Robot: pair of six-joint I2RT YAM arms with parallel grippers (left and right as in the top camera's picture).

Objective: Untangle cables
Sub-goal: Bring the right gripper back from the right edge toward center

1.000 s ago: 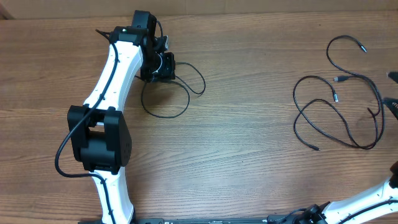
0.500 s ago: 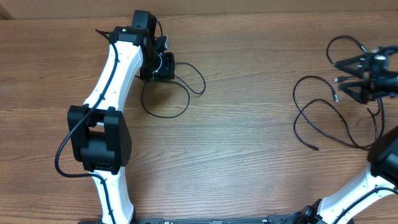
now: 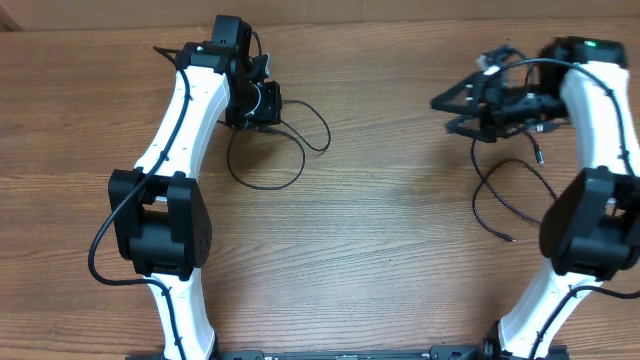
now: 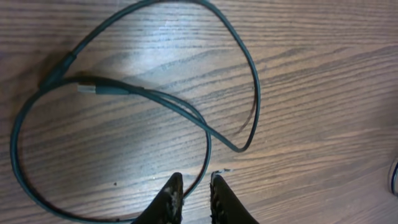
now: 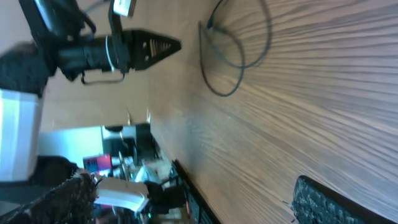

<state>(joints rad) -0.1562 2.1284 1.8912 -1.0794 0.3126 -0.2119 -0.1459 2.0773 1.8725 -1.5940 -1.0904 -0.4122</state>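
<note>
**A:** Nearest the bases, right side?

**B:** Cables (image 3: 505, 200) lie in loose, crossing loops on the worktop (image 3: 390, 250). One free end points back toward the bases.

**A:** Right hand?

**B:** The right hand (image 3: 447, 113) is just past the far left edge of those loops. It points toward the left side with its fingers spread wide and nothing between them.

**A:** Left side, same depth?

**B:** A lone cable (image 3: 268, 172) lies in two crossing loops, well apart from the right-hand group. In the wrist view a plug (image 4: 93, 88) rests inside one loop.

**A:** Left hand?

**B:** The left hand (image 4: 196, 196) is at the far edge of those two loops and well above the wood. Its fingers (image 4: 169, 198) are drawn close, with only a thin gap showing. The lone cable lies well below the tips. It is not pinched.
</note>
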